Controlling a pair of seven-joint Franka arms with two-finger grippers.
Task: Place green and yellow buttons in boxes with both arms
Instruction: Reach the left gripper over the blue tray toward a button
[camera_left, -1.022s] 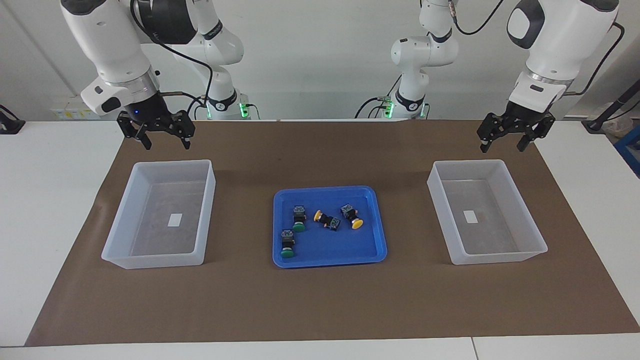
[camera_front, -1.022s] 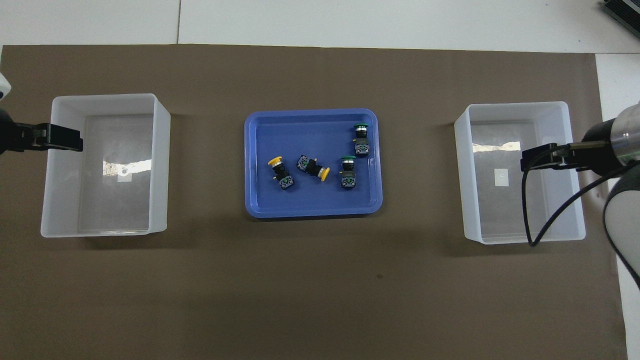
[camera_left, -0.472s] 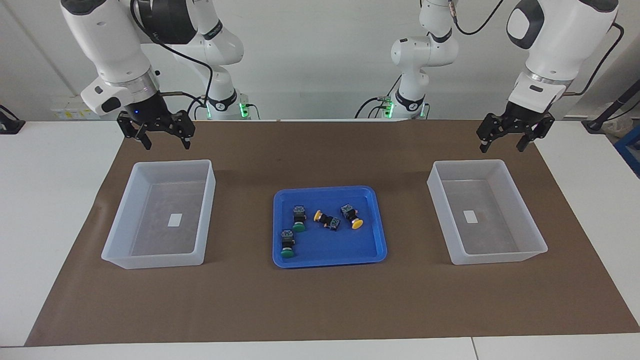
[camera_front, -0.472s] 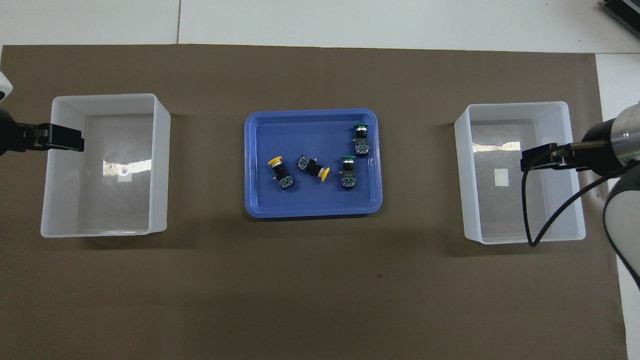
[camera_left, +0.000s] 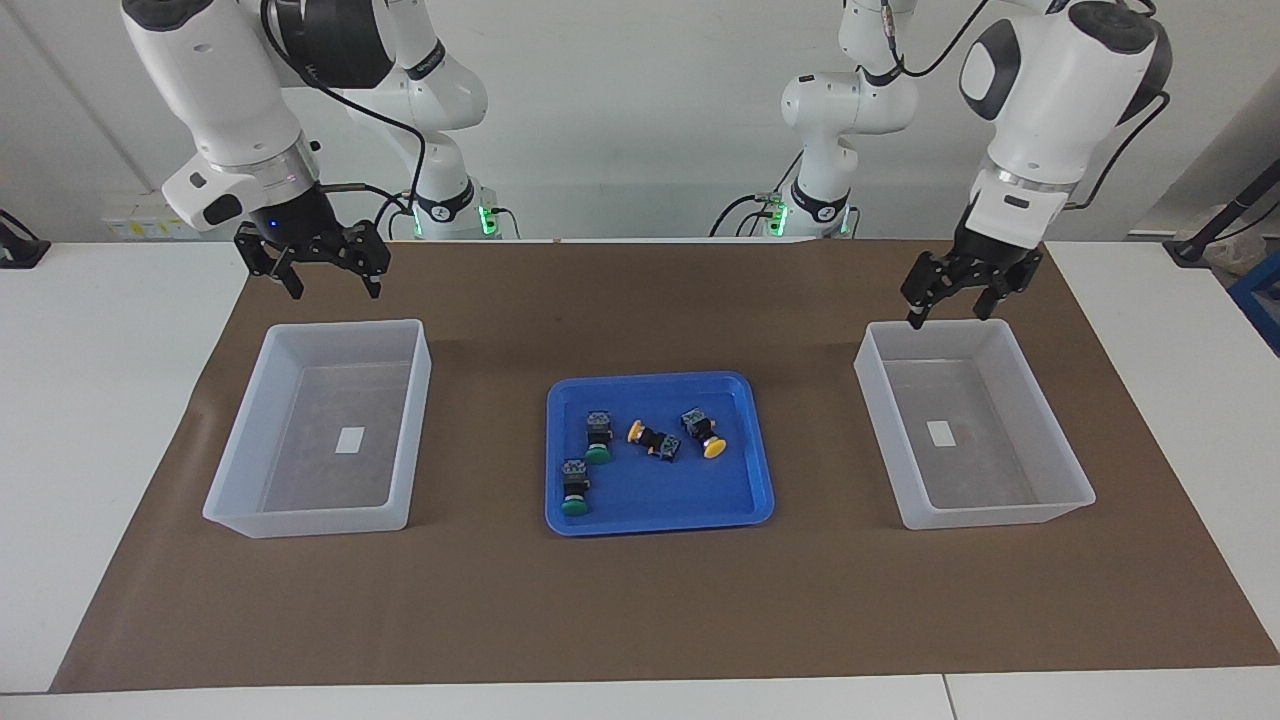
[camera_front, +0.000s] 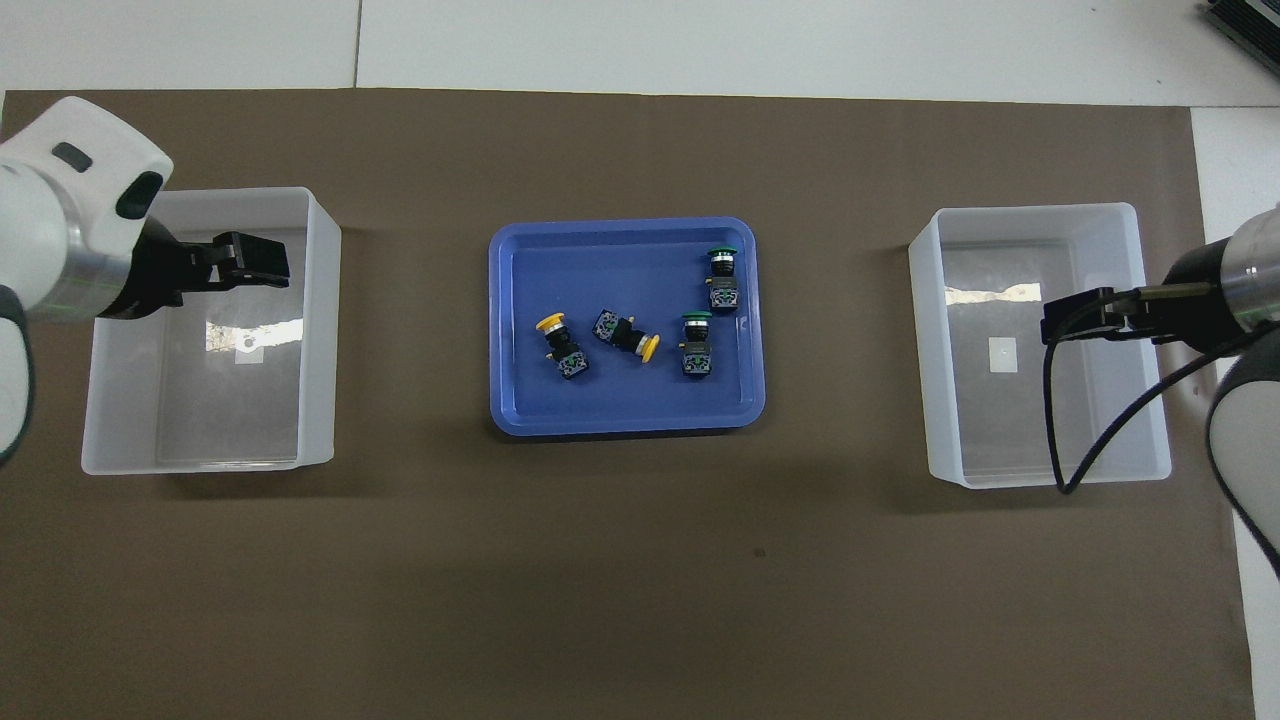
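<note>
Two green buttons (camera_left: 598, 437) (camera_left: 573, 488) and two yellow buttons (camera_left: 653, 440) (camera_left: 703, 432) lie on their sides in the blue tray (camera_left: 660, 378). In the overhead view the green ones (camera_front: 722, 278) (camera_front: 697, 342) lie toward the right arm's end of the tray (camera_front: 620, 222), the yellow ones (camera_front: 562, 346) (camera_front: 630, 336) toward the left arm's. One box (camera_left: 305, 520) (camera_front: 925, 350) stands at the right arm's end and one (camera_left: 1000, 515) (camera_front: 320, 330) at the left arm's; both hold only a sticker. My left gripper (camera_left: 948, 318) (camera_front: 270, 265) hangs open and empty high over its box. My right gripper (camera_left: 334, 292) (camera_front: 1060, 320) waits open and empty, raised over its box.
A brown mat (camera_left: 640, 600) covers the white table under the tray and both boxes. Bare mat lies between the tray and each box and along the edge farthest from the robots.
My left arm has swung toward the table's middle and lower, so its gripper now hangs high over its box. The right arm and the buttons have not moved.
</note>
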